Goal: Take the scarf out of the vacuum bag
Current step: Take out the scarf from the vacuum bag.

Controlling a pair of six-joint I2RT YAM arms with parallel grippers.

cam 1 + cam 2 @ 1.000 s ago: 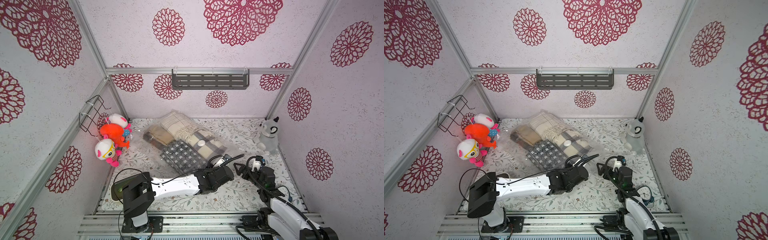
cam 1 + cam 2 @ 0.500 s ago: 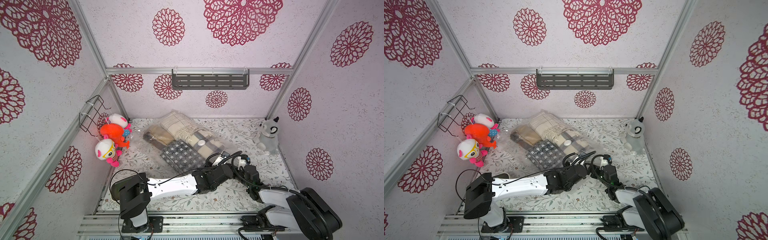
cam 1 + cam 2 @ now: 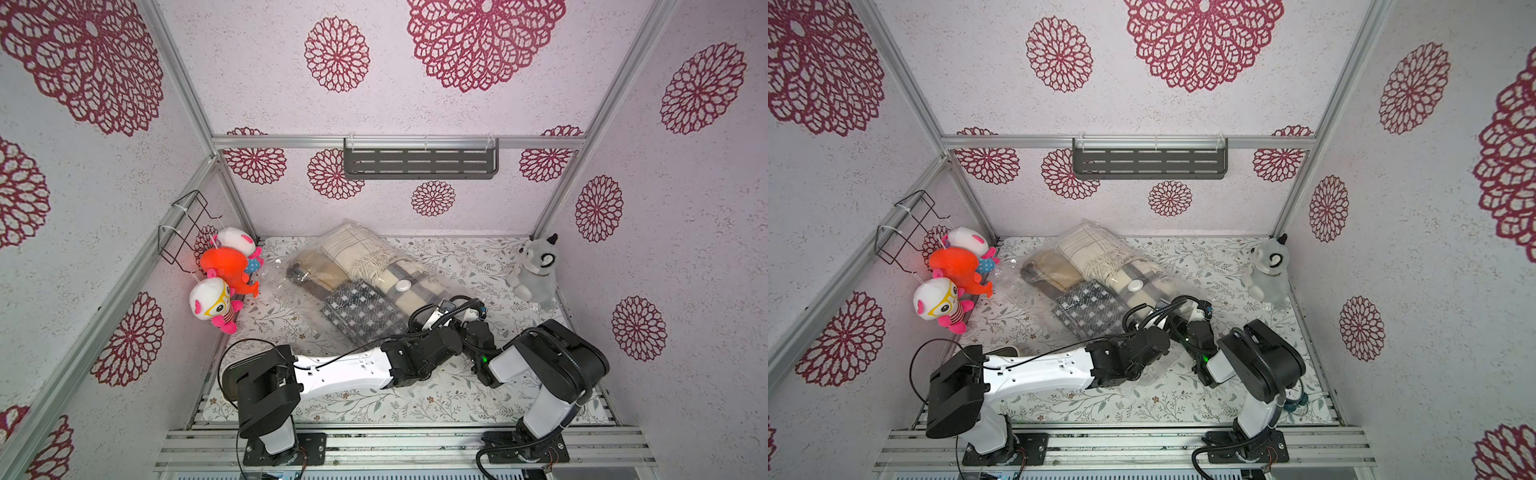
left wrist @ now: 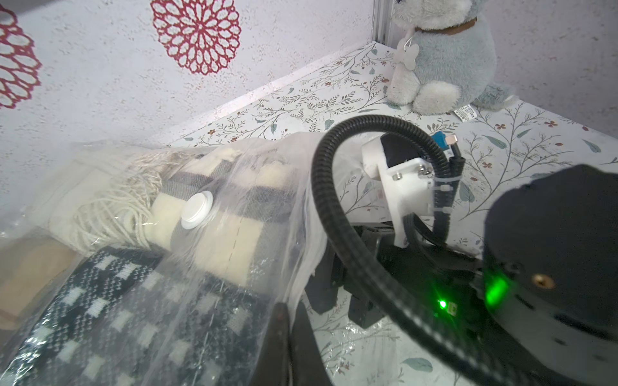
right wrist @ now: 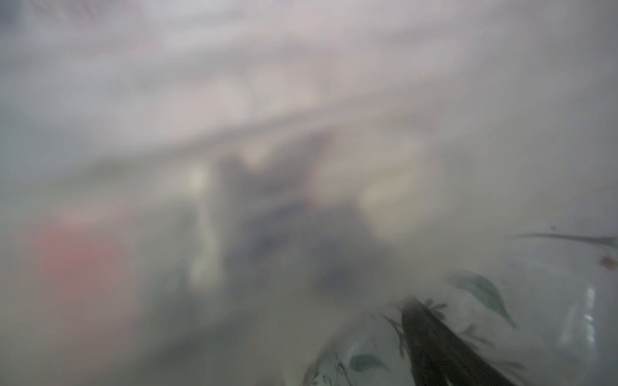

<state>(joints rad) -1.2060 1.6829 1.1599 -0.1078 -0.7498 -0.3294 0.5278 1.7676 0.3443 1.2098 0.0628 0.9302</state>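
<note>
left tool [image 4: 291,312] clamped on slippery vacuum bag [image 4: 207,300], right tool [image 4: 342,304] spread at its mouth; we'd pinch the soft plaid scarf [image 4: 230,234].

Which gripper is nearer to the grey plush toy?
Right. The right gripper, open, is by the vacuum bag, between the left gripper and the grey plush toy. The left gripper is shut on the bag's edge.

I swung my right gripper [image 4: 342,300] in from the right side, now low at the open end of the vacuum bag [image 3: 361,286], close beside my left gripper [image 4: 290,337]
</note>
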